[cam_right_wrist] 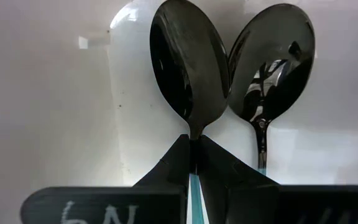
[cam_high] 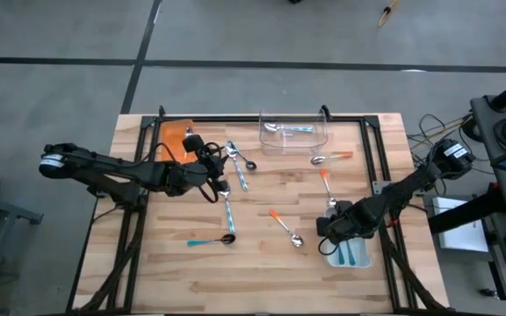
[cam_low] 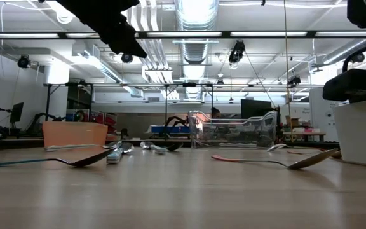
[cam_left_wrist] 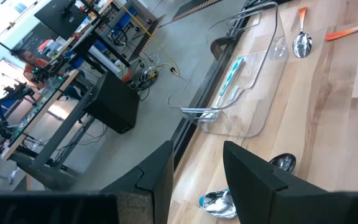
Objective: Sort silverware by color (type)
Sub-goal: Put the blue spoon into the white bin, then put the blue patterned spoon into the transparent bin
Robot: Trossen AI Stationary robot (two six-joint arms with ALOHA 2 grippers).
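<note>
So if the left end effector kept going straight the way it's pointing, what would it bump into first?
Probably the clear tray at the table's far edge. The left end effector points across bare wood toward it, passing over spoon bowls just below its tips. Depth is hard to judge.

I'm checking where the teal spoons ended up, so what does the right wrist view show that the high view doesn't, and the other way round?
Only the right wrist view: the right pincer shut on a teal spoon, its bowl beside a second spoon.

Only the high view: the left pincer, the clear tray, the orange tray, and spoons scattered across the table.

Both: the white tray holding two teal-handled spoons.
</note>
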